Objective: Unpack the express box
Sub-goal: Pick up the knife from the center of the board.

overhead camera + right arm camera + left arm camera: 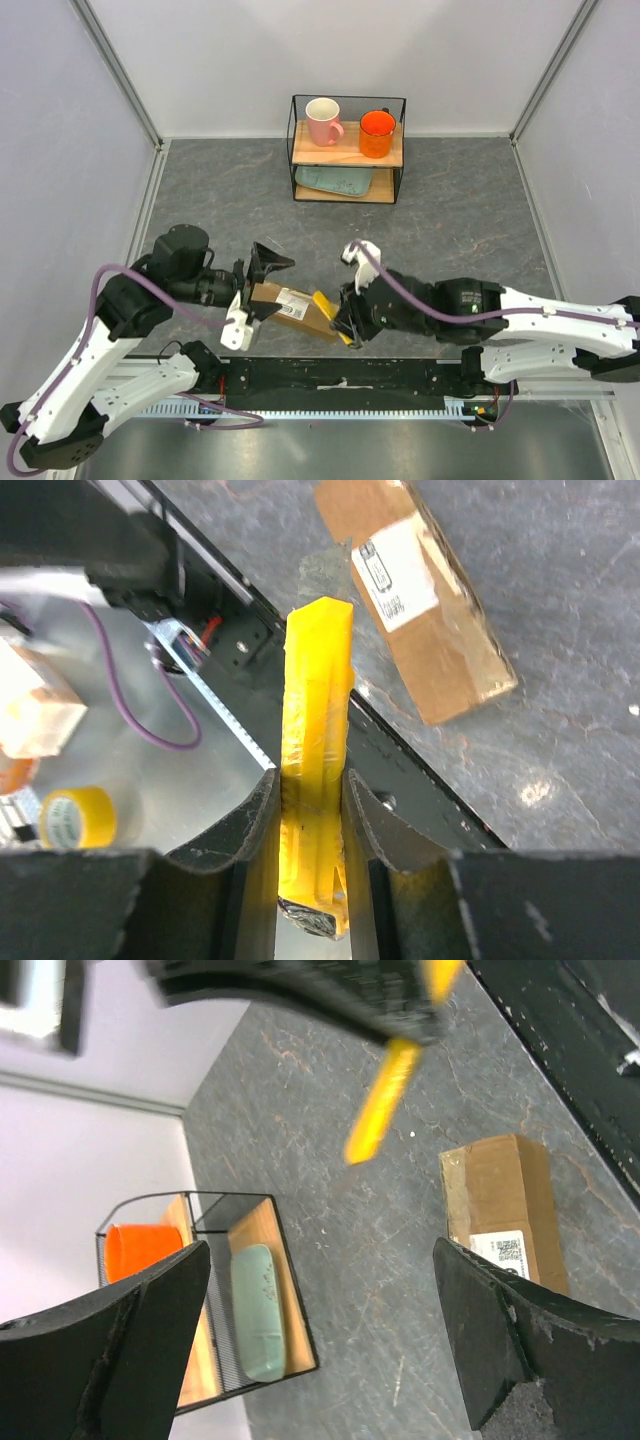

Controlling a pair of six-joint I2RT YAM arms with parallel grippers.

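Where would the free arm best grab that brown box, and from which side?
Across its long side walls, from above. The box lies flat, long and narrow, so its short width probably suits the open left gripper best. Take the end nearer that gripper, away from the knife in the right gripper.

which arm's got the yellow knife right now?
The right gripper: its fingers are shut on the yellow utility knife. The left gripper stands wide open and empty, near the express box.
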